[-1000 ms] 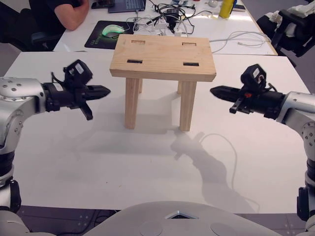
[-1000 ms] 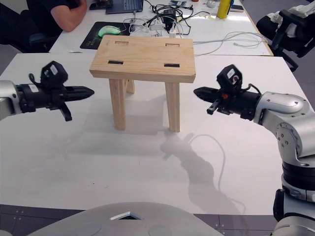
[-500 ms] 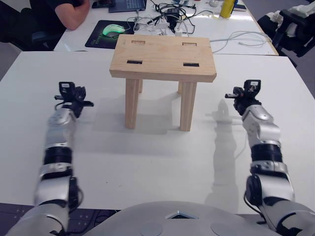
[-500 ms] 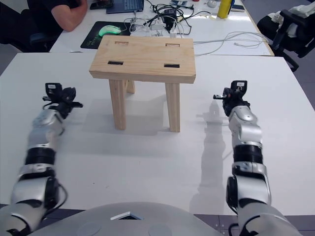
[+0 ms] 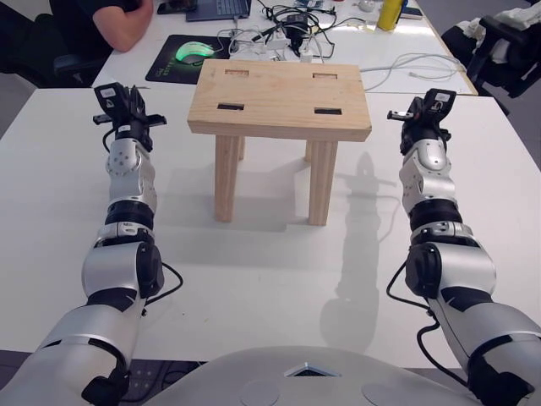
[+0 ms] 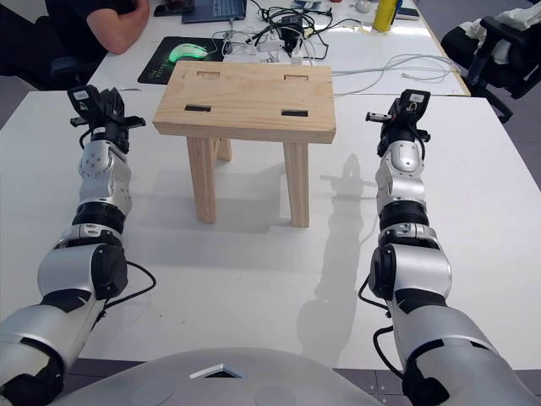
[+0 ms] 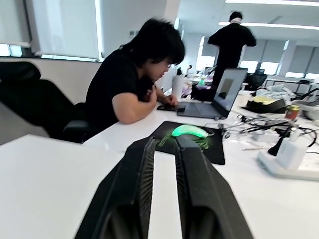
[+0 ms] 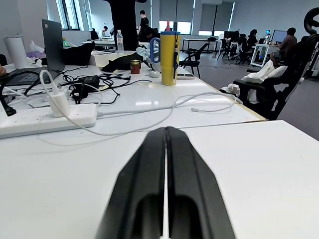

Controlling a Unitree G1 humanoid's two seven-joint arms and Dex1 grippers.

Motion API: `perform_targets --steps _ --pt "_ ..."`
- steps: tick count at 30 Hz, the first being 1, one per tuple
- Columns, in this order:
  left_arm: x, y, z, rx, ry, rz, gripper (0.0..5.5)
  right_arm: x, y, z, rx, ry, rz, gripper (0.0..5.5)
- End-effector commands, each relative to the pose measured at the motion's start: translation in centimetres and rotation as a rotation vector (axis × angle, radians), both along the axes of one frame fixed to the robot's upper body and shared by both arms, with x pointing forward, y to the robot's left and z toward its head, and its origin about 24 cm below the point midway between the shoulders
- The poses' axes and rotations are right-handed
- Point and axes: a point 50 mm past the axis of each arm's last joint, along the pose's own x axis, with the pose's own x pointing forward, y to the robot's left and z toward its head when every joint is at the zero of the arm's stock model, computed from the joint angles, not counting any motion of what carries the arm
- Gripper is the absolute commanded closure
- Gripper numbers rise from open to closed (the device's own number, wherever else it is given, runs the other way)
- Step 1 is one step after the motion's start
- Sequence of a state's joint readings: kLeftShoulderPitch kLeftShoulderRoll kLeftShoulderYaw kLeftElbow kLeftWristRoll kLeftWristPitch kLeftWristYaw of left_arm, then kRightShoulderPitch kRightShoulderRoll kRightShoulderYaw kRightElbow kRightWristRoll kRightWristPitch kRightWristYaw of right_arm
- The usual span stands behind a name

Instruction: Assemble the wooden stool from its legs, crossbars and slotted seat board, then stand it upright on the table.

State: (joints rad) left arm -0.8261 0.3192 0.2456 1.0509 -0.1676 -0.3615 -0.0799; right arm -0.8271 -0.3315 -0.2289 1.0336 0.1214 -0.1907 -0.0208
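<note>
The wooden stool (image 5: 279, 97) stands upright on its legs in the middle of the white table (image 5: 254, 279), its slotted seat board on top. Both arms stretch straight forward, one on each side of the stool and clear of it. My left gripper (image 5: 127, 103) is level with the seat's left end; in the left wrist view its fingers (image 7: 142, 169) are drawn together with only a thin slit and hold nothing. My right gripper (image 5: 423, 110) is off the seat's right end, its fingers (image 8: 149, 169) pressed together and empty.
Behind the table is a desk with a green-lit mouse (image 5: 196, 52) on a black pad, a power strip with tangled cables (image 5: 287, 38), a yellow bottle (image 5: 389, 13) and a loose white cable (image 5: 423, 72). A black chair (image 5: 507, 46) stands at the far right.
Both arms have swung from pointing inward at the stool's sides to stretching straight ahead, carrying the grippers toward the table's far edge. The stool has not moved.
</note>
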Motion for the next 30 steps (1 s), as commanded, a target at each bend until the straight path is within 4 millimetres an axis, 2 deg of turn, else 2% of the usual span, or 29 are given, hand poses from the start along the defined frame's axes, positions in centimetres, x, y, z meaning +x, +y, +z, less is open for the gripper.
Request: perform_targets --steps 1,9,13,23,30 --pt "0.5 -1.7 0.8 0.056 -0.040 -0.060 4.77 0.2 0.2 0.3 0.002 -0.019 0.002 5.50" --pt "1.4 -3.1 2.1 0.049 -0.069 -0.089 4.77 -0.6 0.2 -1.4 0.009 0.006 0.002 5.50" --pt "1.8 -3.4 2.4 0.028 -0.048 -0.110 4.77 -0.5 0.3 -1.2 -0.014 -0.002 -0.009 5.50" --pt "1.7 -1.3 3.3 0.017 -0.061 -0.045 4.77 -0.4 0.3 -1.0 0.020 -0.016 -0.004 5.50" --pt "1.3 0.2 3.5 0.086 -0.054 -0.036 4.77 -0.9 0.9 -1.6 0.007 -0.034 -0.001 5.50"
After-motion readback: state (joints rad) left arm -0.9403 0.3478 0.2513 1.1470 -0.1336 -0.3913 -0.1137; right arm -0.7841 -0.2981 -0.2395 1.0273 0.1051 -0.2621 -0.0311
